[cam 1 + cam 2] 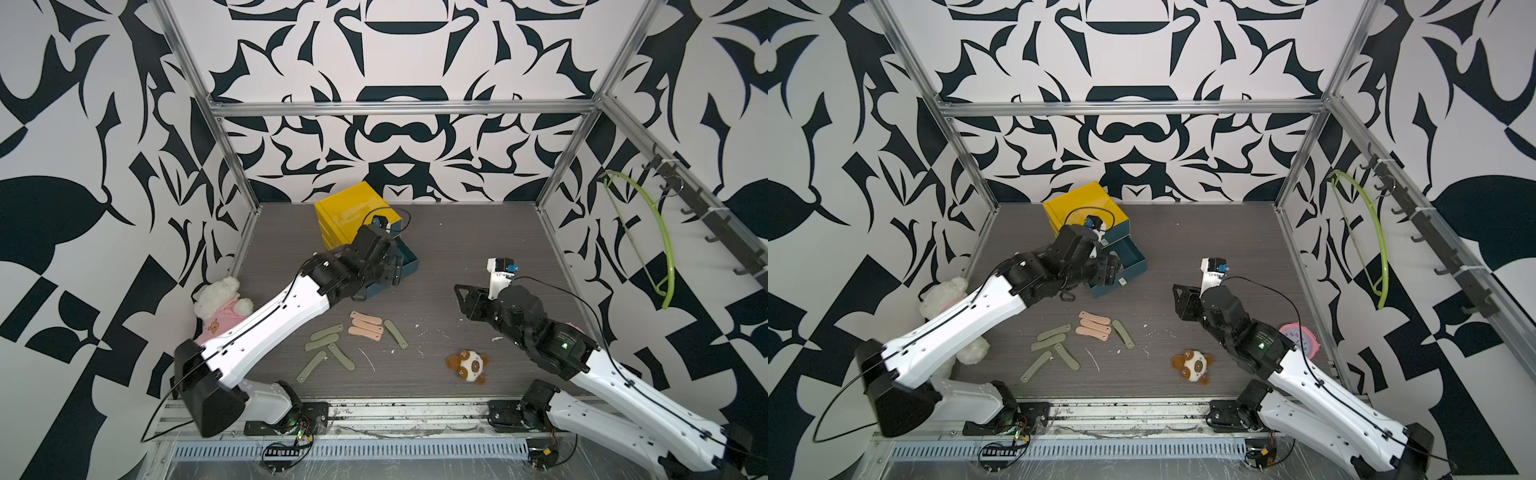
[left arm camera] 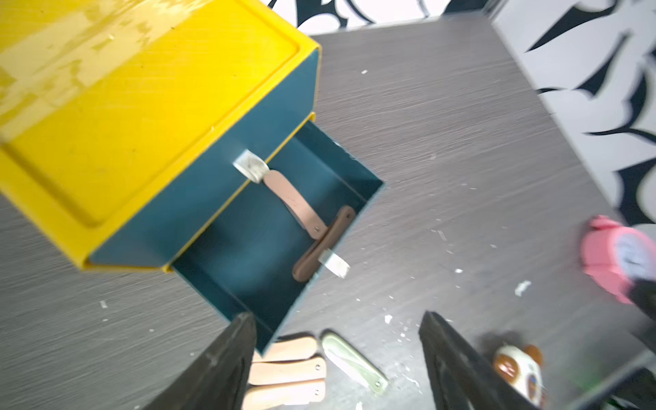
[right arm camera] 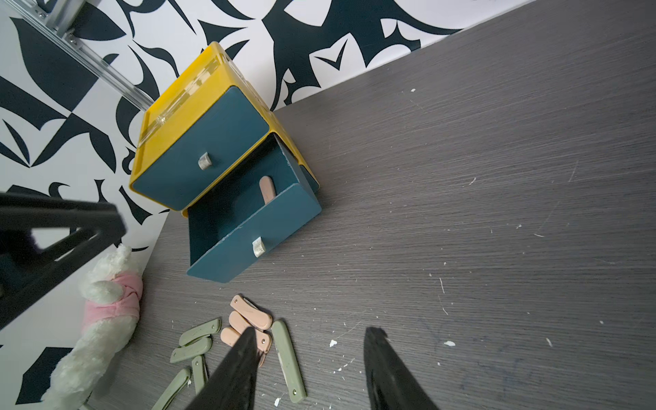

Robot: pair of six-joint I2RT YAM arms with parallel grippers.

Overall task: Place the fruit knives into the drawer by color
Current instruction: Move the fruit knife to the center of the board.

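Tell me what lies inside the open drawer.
In the open drawer lie a peach-pink knife and a brownish knife, ends touching. The drawer's rear, under the yellow cabinet, is covered, so more could sit there.

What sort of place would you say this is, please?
Probably a robot lab cell, not a home: an aluminium frame carrying patterned panels boxes in a grey table, and two arms are mounted on a rail at its front edge, with knives and a plush toy as props.
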